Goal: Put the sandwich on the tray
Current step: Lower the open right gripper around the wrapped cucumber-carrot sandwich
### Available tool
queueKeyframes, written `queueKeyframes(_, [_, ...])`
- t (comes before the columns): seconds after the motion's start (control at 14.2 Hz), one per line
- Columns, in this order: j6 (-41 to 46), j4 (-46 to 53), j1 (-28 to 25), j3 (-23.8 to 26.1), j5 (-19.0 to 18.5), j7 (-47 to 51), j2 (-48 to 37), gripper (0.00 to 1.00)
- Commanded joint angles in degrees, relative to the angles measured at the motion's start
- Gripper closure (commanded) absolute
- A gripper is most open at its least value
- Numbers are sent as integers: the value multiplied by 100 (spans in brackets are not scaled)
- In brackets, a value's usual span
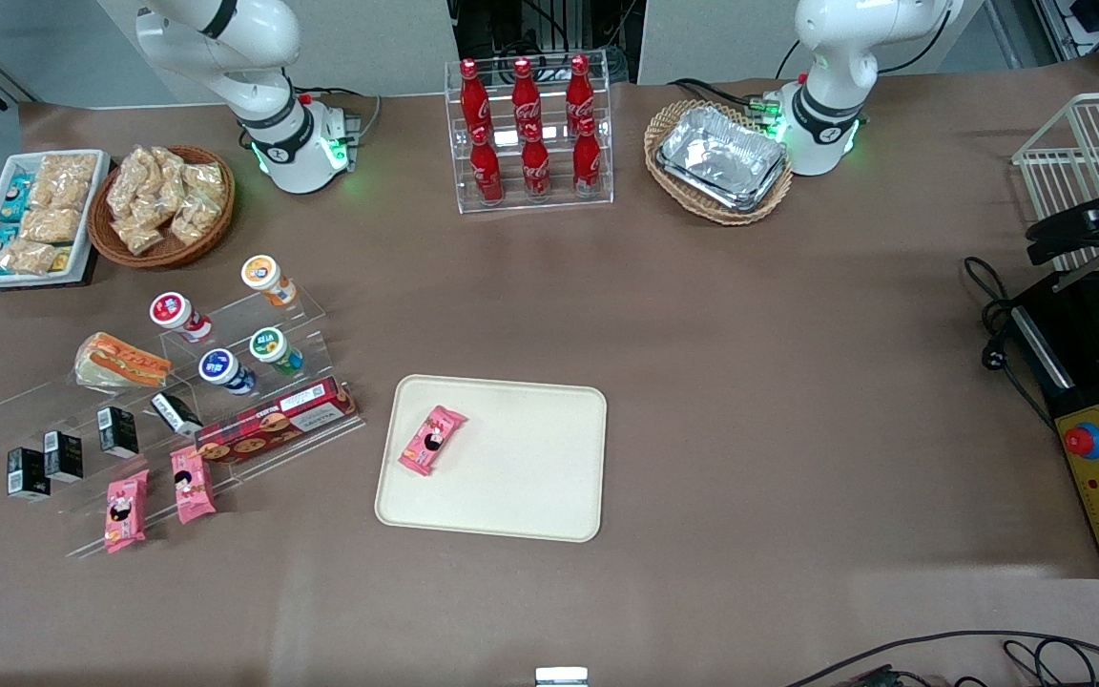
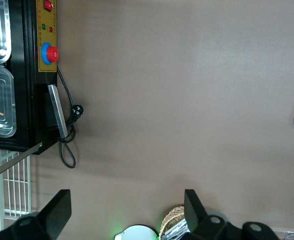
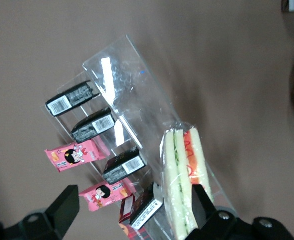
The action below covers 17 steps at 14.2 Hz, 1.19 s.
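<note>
The sandwich [image 1: 120, 361], a clear-wrapped wedge of white bread with orange-red and green filling, lies on a step of the clear acrylic display stand [image 1: 254, 315] at the working arm's end of the table. The cream tray [image 1: 530, 477] lies flat mid-table, nearer the front camera, with one pink snack packet [image 1: 432, 440] on it. My gripper [image 3: 132, 196] hangs open above the stand with nothing between its fingers. In the right wrist view one fingertip [image 3: 201, 200] overlaps the end of the sandwich [image 3: 183, 170].
The stand also holds small cups [image 1: 225, 370], black boxes [image 1: 116, 430], a biscuit box [image 1: 275, 429] and pink packets [image 1: 193, 484]. Farther back stand a snack basket [image 1: 163, 205], a white snack dish [image 1: 34, 215], a cola bottle rack [image 1: 530, 134] and foil trays in a basket [image 1: 719, 160].
</note>
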<state>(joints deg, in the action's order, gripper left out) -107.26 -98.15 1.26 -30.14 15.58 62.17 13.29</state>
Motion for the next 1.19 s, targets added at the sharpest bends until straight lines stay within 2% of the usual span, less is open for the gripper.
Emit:
queueKeyframes(0.0, [-217,-283,-125,-19,261,329,-81,0])
queueKeyframes(0.56, [-1183,-1478,-477,-1,314,717,-458,0])
queueKeyframes(1.12, [-1175,-2374,-477,-10,139,550,-1406,0])
